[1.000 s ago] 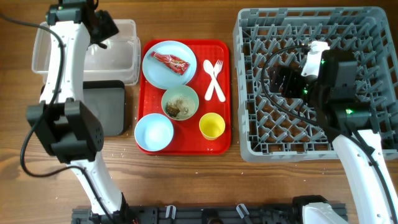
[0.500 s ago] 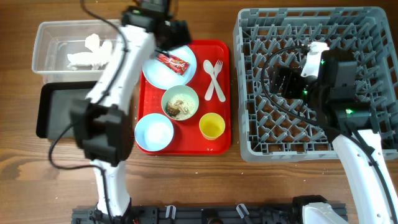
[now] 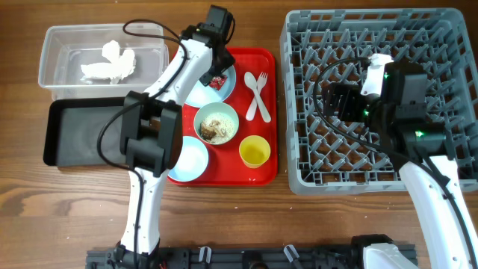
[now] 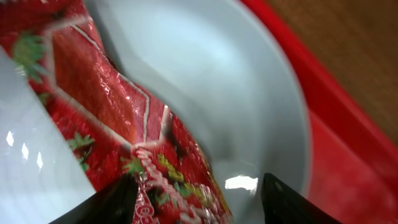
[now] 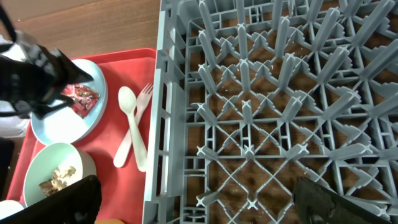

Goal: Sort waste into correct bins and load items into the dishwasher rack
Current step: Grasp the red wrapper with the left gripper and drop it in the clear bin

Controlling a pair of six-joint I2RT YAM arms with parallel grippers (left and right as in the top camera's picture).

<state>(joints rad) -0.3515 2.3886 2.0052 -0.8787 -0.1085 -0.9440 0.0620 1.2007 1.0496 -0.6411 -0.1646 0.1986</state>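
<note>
**Item: small red-and-white wrapper** (image 4: 93,93)
Location: it is lying on the light blue plate (image 4: 249,93), at the upper middle of the overhead frame. It is filling the left half of the left wrist view. The plate is sitting on the red tray (image 3: 270,112).

Handling (judged): it is looking like thin, glossy film, so it is probably very light, limp and crinkly, and slippery against the smooth plate. It is not fragile. A pinch across a raised crease or the crimped end is likely to hold best. Pressing flat risks sliding it or nudging the plate.

Left gripper (image 4: 198,186): it is hovering low over the wrapper. The jaws are standing apart and straddling the wrapper's lower edge, gripping nothing.

Right gripper (image 5: 199,208): it is waiting above the dishwasher rack (image 5: 261,93) at frame right, spread wide and carrying nothing.

Destinations: the clear tub (image 3: 52,45), upper left, is holding the crumpled napkin (image 3: 110,63). The black tray (image 3: 75,134) is sitting just below it.
</note>
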